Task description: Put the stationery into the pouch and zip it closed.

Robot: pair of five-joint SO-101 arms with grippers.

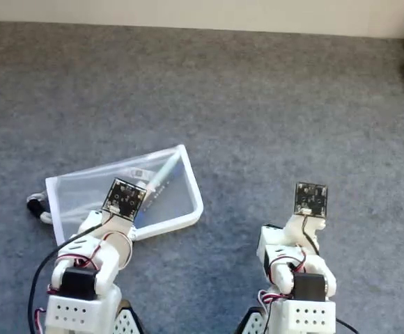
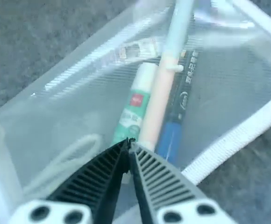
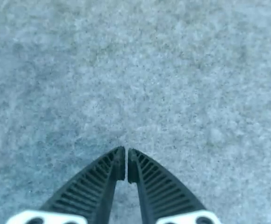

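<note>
A clear mesh pouch (image 1: 171, 202) with white edging lies on the grey carpet, left of centre. Inside it I see a glue stick (image 2: 134, 109), a pale pen (image 2: 166, 70) and a dark blue marker (image 2: 176, 116) side by side, with a white cord loop (image 2: 65, 156) near them. My left gripper (image 2: 128, 143) hovers just over the pouch (image 2: 56, 116), shut with nothing between its fingers; its arm (image 1: 111, 229) covers the pouch's near edge. My right gripper (image 3: 126, 156) is shut and empty above bare carpet, its arm (image 1: 303, 236) standing to the right, away from the pouch.
A black tab (image 1: 36, 206) sticks out at the pouch's left corner. Grey carpet (image 1: 278, 104) stretches open all around, far and right. A pale wall edge (image 1: 202, 10) runs along the back.
</note>
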